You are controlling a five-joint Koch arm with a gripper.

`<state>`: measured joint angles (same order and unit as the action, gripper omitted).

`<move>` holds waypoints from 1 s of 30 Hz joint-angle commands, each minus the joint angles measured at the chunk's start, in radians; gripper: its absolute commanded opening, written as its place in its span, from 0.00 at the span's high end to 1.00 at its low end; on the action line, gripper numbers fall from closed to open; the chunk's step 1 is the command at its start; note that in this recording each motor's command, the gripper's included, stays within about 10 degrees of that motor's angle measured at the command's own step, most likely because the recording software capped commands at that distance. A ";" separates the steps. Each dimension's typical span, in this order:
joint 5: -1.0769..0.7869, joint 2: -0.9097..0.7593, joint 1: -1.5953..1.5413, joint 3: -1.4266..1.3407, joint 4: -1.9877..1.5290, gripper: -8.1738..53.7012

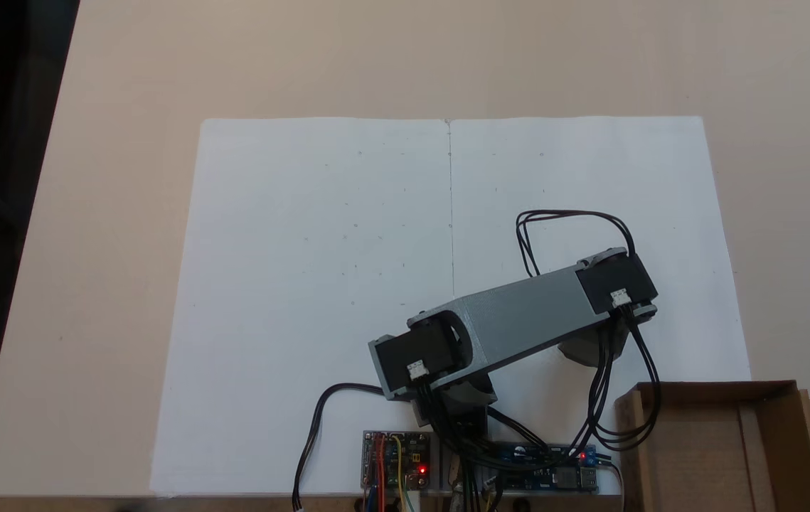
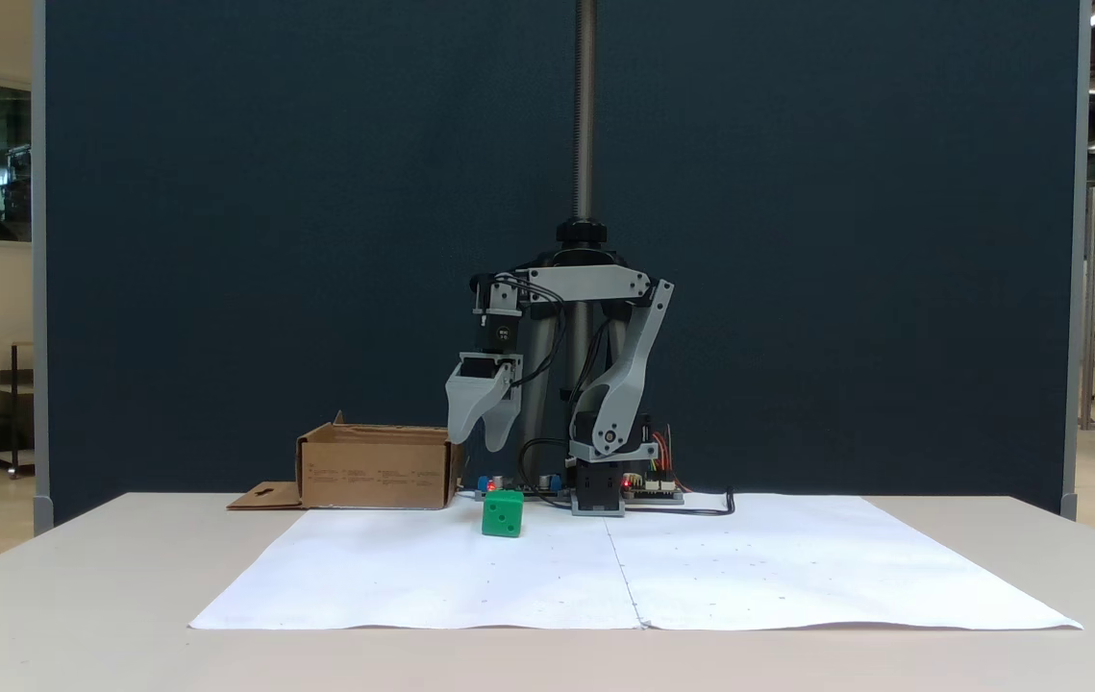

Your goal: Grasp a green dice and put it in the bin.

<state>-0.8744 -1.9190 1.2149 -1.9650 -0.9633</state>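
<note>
Green dice — seemingly below the fingers

top-down view, front table-level view (shared arm)

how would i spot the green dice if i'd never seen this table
Find the white paper on the table, then the arm at its back edge. In a fixed view the green dice sits on the paper below the gripper, beside the bin; it is the sole bright green thing.
</note>
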 commanded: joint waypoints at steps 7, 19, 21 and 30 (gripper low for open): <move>-0.291 -0.034 -0.002 -0.009 0.072 0.02; -0.285 -0.031 -0.072 -0.014 0.078 0.03; -0.284 -0.031 -0.103 -0.021 0.077 0.06; -0.258 -0.063 -0.206 -0.084 0.077 0.08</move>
<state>-1.0692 -1.9451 1.0094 -2.0571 -0.9189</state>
